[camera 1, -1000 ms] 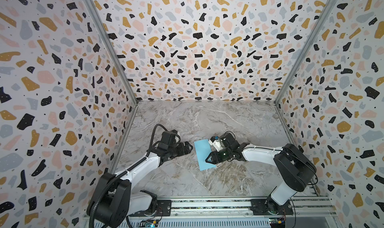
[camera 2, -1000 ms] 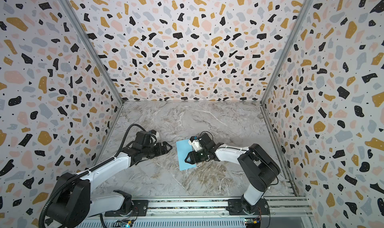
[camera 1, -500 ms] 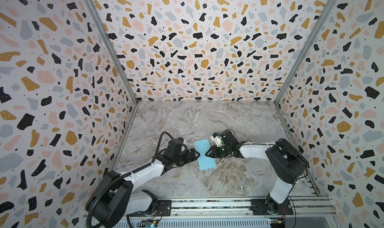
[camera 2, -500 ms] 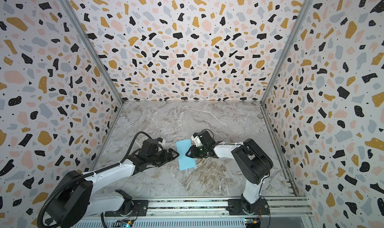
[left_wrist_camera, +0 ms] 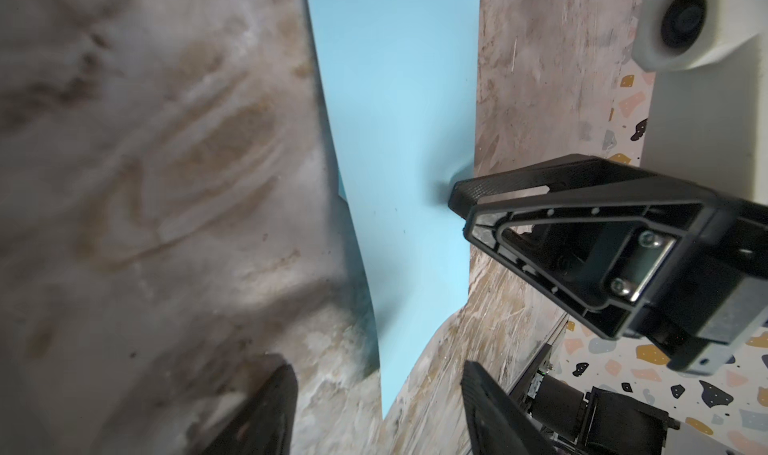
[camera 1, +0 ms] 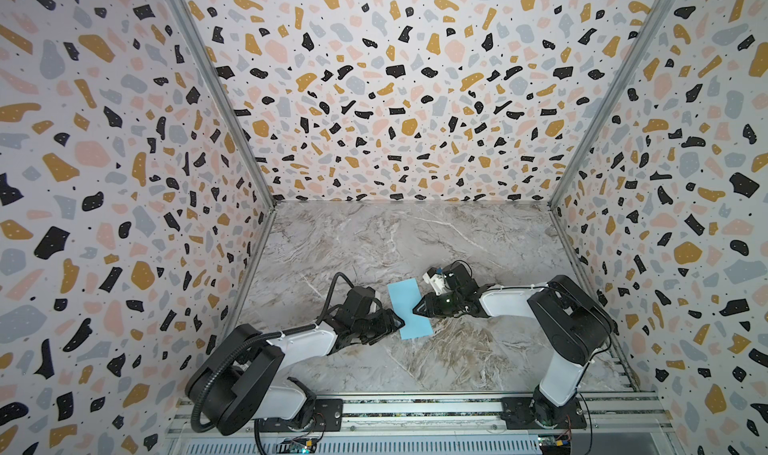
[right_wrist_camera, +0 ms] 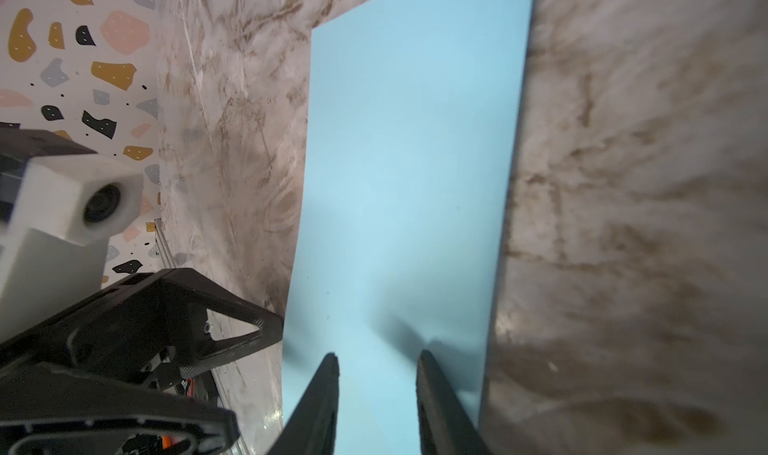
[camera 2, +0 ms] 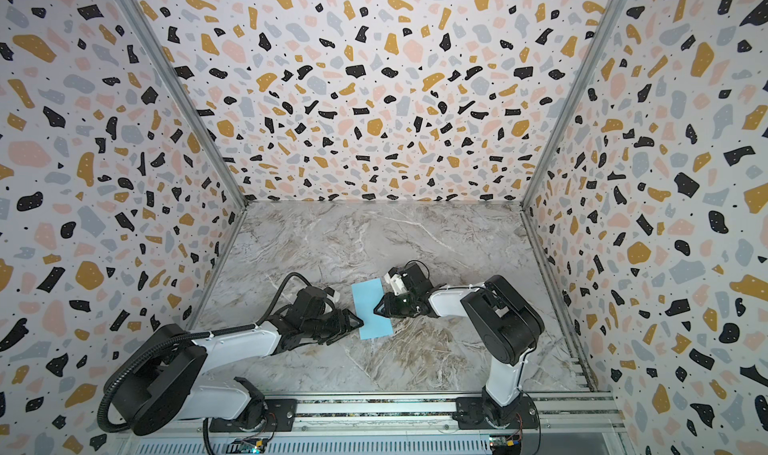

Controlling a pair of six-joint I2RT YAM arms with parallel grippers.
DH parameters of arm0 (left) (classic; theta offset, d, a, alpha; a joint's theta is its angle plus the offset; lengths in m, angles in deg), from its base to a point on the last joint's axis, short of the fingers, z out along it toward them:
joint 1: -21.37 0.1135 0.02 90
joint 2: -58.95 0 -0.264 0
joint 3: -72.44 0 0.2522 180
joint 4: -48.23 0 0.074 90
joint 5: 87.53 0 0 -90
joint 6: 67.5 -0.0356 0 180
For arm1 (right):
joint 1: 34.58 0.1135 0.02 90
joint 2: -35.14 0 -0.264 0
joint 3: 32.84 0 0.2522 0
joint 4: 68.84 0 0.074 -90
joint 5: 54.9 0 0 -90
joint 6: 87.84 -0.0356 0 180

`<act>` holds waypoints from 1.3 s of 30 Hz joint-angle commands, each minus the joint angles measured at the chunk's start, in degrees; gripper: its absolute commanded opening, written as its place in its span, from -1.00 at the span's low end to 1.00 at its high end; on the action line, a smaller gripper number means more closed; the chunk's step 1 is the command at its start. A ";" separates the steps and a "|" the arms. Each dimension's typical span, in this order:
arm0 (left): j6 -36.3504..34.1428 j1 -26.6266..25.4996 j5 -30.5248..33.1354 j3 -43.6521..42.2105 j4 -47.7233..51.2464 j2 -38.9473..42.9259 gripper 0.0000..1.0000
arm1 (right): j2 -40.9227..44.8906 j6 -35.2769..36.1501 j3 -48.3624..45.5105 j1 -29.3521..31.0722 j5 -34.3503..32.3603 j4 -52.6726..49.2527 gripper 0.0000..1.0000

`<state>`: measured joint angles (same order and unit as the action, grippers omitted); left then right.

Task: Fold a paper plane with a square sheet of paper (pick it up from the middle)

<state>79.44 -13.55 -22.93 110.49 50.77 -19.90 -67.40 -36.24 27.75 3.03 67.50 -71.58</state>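
The square sheet of paper lies flat on the marble table as a long, narrow light blue rectangle, with a second layer showing at one long edge. My right gripper comes from the right. It is open by a narrow gap and its fingertips press on the paper's middle near the right long edge. My left gripper lies low at the paper's left long edge near the front corner, open, with nothing gripped. No paper plane is in view.
The marble table is boxed in by terrazzo-patterned walls at the left, back and right. An aluminium rail carrying both arm bases runs along the front edge.
My left gripper has moved right and forward up to the paper's left edge, and its jaws have narrowed. The right gripper's jaws have narrowed and its tips have come down on the paper.
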 commanded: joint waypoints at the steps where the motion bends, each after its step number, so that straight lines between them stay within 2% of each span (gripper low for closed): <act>1: 1.72 -0.42 -2.08 -0.31 -4.77 -2.16 0.17 | -1.29 0.25 -1.44 -0.21 -1.33 -2.93 -0.32; 5: 3.65 -0.42 -3.77 0.50 -9.88 -5.49 -0.01 | -1.52 0.47 -1.48 -0.33 -1.29 -2.90 -0.32; 16: 2.84 2.61 -4.47 4.23 -12.29 -9.75 -0.37 | -1.12 3.30 -2.53 -1.66 0.92 -0.73 -0.31; 22: 2.73 2.61 -5.27 5.22 -11.59 -10.07 -0.87 | 1.57 6.82 -2.47 -1.75 3.89 2.67 -0.21; 23: 2.89 2.66 -5.37 5.32 -11.54 -10.07 -0.90 | 2.33 7.57 -2.31 -1.70 3.78 2.95 -0.18; 24: 3.19 2.66 -5.50 5.34 -11.54 -9.93 -0.92 | 3.29 8.38 -2.19 -1.74 3.26 3.11 -0.12; 28: 4.77 2.66 -5.41 5.62 -11.49 -8.77 -0.97 | 9.17 12.86 -3.54 -1.45 -1.81 4.52 0.35; 30: 5.51 2.66 -5.10 6.01 -10.91 -8.06 -0.98 | 12.11 16.26 -5.10 -0.74 -5.83 5.72 0.46; 34: 7.14 2.62 -5.01 6.78 -9.60 -7.44 -0.98 | 17.39 25.00 -8.87 2.71 -15.11 8.27 0.52; 39: 9.13 2.66 -5.51 7.70 -8.58 -7.26 -0.98 | 20.37 35.02 -14.39 6.23 -17.81 15.33 0.48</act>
<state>86.77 -10.99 -27.31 116.83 41.59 -28.21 -48.51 -10.12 15.80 7.49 54.34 -60.54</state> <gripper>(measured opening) 0.047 0.744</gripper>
